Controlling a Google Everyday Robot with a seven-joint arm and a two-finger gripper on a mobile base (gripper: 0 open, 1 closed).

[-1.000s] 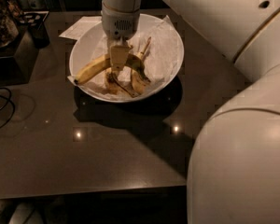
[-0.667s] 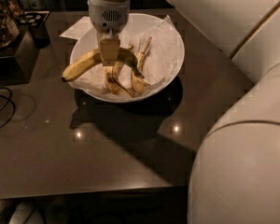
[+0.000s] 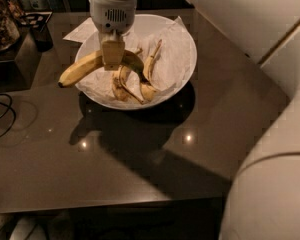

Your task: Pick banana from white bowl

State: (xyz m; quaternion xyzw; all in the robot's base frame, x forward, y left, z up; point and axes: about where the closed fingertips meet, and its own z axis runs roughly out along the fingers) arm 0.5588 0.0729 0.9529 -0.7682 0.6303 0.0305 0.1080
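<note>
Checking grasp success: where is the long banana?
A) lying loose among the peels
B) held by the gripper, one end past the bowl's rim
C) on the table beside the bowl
B: the gripper clamps the banana above the white bowl, its tip overhanging the rim.

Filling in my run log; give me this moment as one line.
gripper: over bowl, shut on banana | banana: tip past rim | bowl: peel pieces inside

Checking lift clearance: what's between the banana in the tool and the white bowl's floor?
Camera view: peel pieces and crinkled paper. The tool, over the white bowl's left half, grips the banana.
</note>
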